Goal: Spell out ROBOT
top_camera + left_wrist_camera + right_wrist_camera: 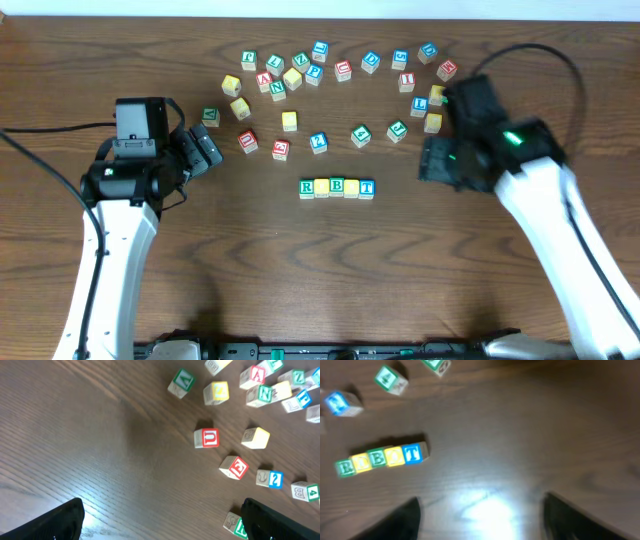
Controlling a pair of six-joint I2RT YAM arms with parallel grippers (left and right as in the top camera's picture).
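Note:
Five cubes stand in a touching row at the table's middle: green R (307, 187), a yellow cube (322, 187), green B (337, 186), a second yellow cube (352, 187) and blue T (367, 187). The right wrist view shows the same row (380, 457) at far left, blurred. My left gripper (205, 148) hangs left of the row, well apart from it, open with nothing between its fingers (162, 525). My right gripper (430, 160) hangs to the right of the row, also open and empty (482, 520). Only bare wood lies between each pair of jaws.
Several loose letter cubes are scattered behind the row, among them a green one (210, 116) by the left gripper and a yellow one (433, 122) by the right. In the left wrist view a red U cube (206, 438) lies ahead, and a green-lettered cube (234, 523) sits beside the right finger.

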